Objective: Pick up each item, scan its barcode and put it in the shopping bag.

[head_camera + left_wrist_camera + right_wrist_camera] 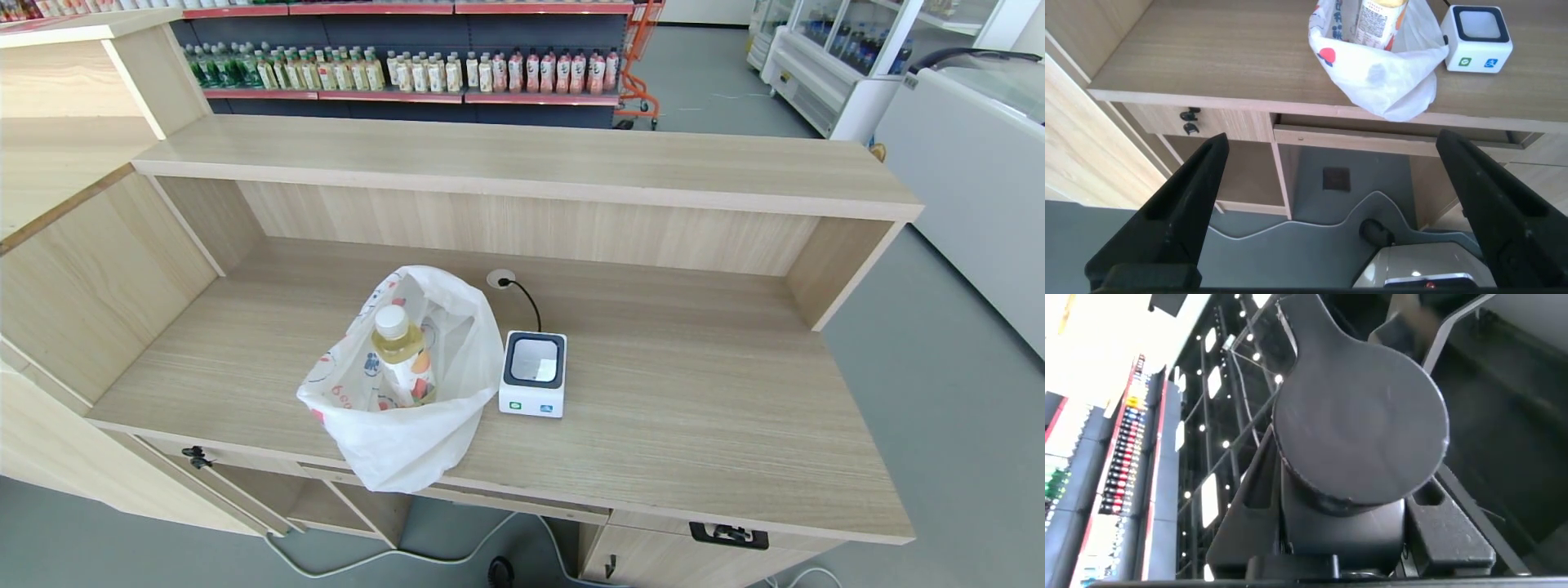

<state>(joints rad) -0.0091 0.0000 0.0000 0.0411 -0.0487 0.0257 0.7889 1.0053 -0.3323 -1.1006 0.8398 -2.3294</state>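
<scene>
Left gripper [1333,143], spread wide, empty; right gripper [1360,457], partly closed, holding a black handheld device; white-capped yellow drink bottle [400,351] upright inside white plastic shopping bag [408,445], frame centre on light wooden worktop [694,408]: task judged finished.

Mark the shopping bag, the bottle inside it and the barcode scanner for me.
Shopping bag [408,447], head view, on its white front wall.
Bottle [400,353], head view, on its yellowish shoulder below the cap.
Barcode scanner [535,360], head view, on its glass window.
</scene>
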